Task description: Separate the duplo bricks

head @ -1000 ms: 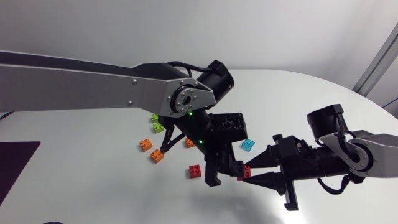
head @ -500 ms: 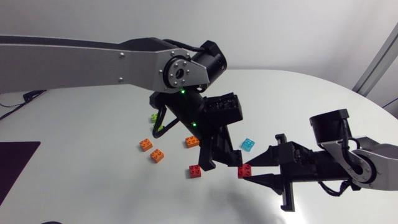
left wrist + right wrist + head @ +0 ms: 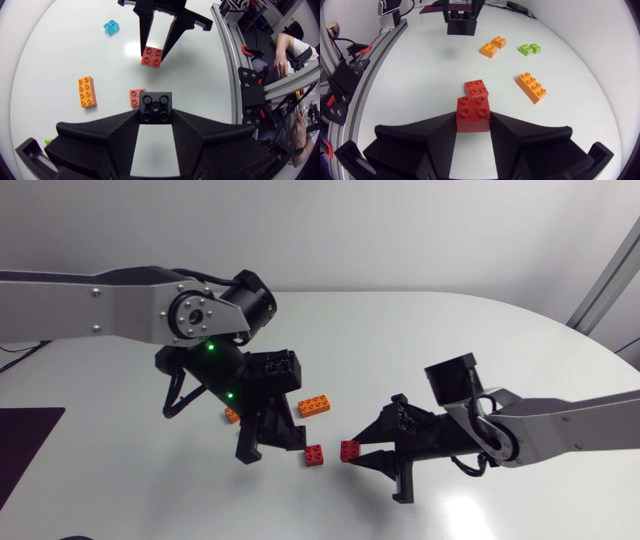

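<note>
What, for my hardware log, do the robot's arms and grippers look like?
The left arm has silver-grey links, black joints, two green lights and a looping black cable. The right arm is the same silver-grey and black. The left gripper and right gripper are matte black, each with two broad wedge-shaped fingers.

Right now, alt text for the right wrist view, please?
The right gripper is shut on a red brick, with a second red brick on the table just ahead. Beyond lie orange bricks and green bricks; opposite, the left gripper holds a black brick.
</note>
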`<action>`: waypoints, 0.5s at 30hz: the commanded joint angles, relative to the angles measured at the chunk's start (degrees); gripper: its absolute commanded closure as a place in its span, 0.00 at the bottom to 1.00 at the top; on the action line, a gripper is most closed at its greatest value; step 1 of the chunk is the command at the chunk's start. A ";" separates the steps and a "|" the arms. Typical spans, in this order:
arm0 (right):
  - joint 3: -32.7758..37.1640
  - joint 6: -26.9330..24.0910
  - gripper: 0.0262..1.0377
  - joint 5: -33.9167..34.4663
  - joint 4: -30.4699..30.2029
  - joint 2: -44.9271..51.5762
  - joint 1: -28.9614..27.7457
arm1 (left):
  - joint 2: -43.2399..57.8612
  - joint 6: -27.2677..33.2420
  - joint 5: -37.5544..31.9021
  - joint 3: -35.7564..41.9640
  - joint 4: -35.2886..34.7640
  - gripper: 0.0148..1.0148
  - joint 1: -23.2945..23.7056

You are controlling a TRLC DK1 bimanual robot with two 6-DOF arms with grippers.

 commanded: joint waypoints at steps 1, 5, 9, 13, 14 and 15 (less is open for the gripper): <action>1.42 2.29 0.92 0.98 1.56 3.53 1.15 | -2.24 1.99 -0.92 -3.82 0.32 0.74 0.91; 2.65 2.46 0.91 2.30 2.79 7.05 2.11 | -3.56 2.25 -2.15 -6.81 1.38 0.74 1.35; 3.70 2.73 0.91 3.44 3.67 8.72 2.81 | -4.08 2.34 -2.68 -8.39 1.90 0.74 1.61; 4.93 2.73 0.91 4.49 4.29 11.01 3.25 | -4.43 2.43 -3.21 -9.62 2.17 0.74 1.88; 5.28 2.82 0.91 4.67 4.55 11.62 3.25 | -4.52 2.52 -3.56 -9.89 2.26 0.74 1.97; 5.46 2.99 0.91 4.76 5.08 12.32 3.25 | -4.61 2.61 -3.91 -10.24 2.34 0.74 2.14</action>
